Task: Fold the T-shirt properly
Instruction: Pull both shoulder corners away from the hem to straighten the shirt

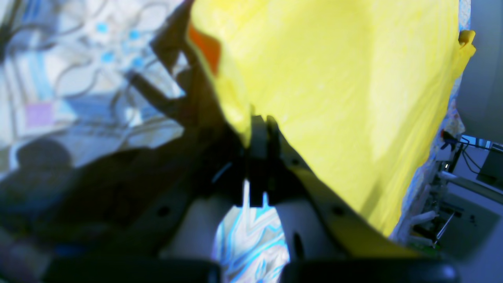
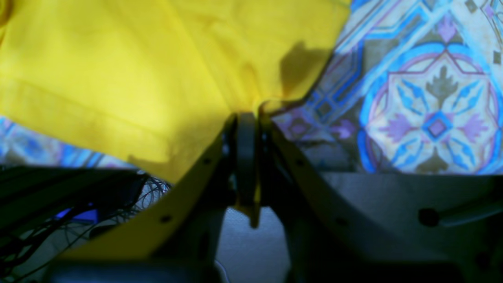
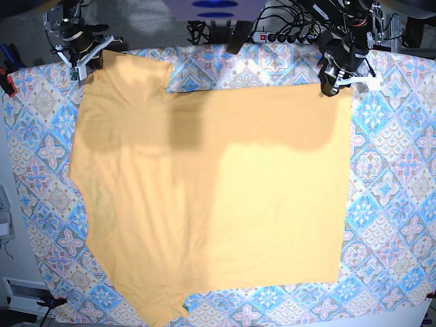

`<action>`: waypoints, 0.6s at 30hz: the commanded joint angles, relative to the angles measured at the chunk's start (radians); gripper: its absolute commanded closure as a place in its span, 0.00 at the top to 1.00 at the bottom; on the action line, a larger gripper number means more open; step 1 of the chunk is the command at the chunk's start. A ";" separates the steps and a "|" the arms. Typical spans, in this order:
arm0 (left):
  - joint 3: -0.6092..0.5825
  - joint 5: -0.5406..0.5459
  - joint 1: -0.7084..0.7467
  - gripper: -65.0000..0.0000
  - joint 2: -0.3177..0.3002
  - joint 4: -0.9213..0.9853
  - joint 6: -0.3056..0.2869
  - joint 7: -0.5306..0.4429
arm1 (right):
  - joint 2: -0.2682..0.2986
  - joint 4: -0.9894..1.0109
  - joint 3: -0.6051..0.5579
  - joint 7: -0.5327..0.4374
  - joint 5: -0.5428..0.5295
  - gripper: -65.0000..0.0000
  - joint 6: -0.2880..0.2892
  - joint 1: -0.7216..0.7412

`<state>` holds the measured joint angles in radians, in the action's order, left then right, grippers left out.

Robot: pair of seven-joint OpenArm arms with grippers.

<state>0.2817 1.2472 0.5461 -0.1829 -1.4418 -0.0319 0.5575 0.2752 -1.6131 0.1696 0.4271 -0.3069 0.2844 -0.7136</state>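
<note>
We see the T-shirt (image 3: pixel 204 204) lying spread almost flat on the patterned tablecloth (image 3: pixel 395 170) of the table, so in our judgement no fold is made yet. The left gripper (image 3: pixel 327 87) is closed on its far corner, and the right gripper (image 3: pixel 94 60) is closed on the sleeve corner. Behind the far edge lie cables and a power strip (image 3: pixel 276 34); nothing blocks the cloth.

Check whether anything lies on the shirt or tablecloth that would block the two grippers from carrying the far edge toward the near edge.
Nothing visible does. The left gripper and right gripper pinch the T-shirt at its far corners; its surface and the tablecloth around it are bare.
</note>
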 commanded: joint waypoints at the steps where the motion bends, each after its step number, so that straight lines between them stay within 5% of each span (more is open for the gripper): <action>1: 0.004 -0.024 0.024 0.00 -0.020 -0.001 0.034 0.011 | 0.012 -0.026 0.008 -0.018 -0.004 0.00 0.000 -0.011; 18: 0.027 -0.024 0.131 0.00 -0.089 -0.006 -0.029 0.012 | 0.016 -0.059 0.009 -0.061 -0.004 0.00 0.000 -0.137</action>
<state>0.2996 1.2537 0.6579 -0.2607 -1.4483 -0.0948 0.5659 0.2806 -1.6569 0.1696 0.3832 -0.3073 0.2844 -0.8345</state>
